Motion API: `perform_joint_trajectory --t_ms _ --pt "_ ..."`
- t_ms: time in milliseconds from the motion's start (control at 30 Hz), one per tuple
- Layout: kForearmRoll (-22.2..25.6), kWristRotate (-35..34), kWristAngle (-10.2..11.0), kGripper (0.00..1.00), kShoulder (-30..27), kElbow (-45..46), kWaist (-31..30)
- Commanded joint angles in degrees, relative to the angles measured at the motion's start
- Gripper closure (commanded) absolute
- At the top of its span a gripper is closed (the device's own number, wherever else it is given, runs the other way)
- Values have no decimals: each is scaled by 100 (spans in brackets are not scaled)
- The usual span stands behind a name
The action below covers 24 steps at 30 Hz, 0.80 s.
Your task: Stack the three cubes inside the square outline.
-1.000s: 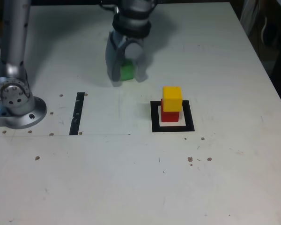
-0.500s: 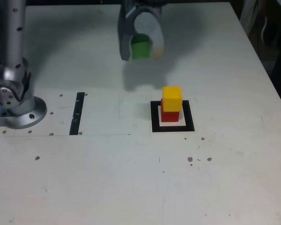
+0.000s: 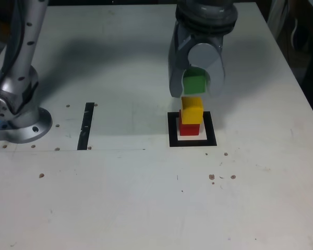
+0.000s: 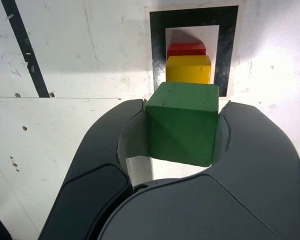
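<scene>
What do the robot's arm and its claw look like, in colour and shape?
The arm is a silver-grey metal tube with small dark screw holes, rising from a round silver base bolted to the white table. The claw is dark grey, with two broad, rounded, curved fingers of smooth plastic; a pale grey rounded part sits on its front. A black cable runs along the arm; no printed markings are visible.

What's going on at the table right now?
The gripper is shut on the green cube and holds it in the air just above a two-cube stack. The yellow cube sits on the red cube inside the black square outline. The green cube is not yet set down on the yellow one. A thin black tape strip lies apart, toward the exterior view's left.
</scene>
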Motion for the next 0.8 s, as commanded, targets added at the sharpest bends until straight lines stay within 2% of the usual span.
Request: perform_joint_trajectory --t_ms 0,400,767 --pt "68 -10 19 79 64 66 -4" --pt "11 -9 53 78 387 69 -140" --pt "13 -1 169 74 416 59 -133"
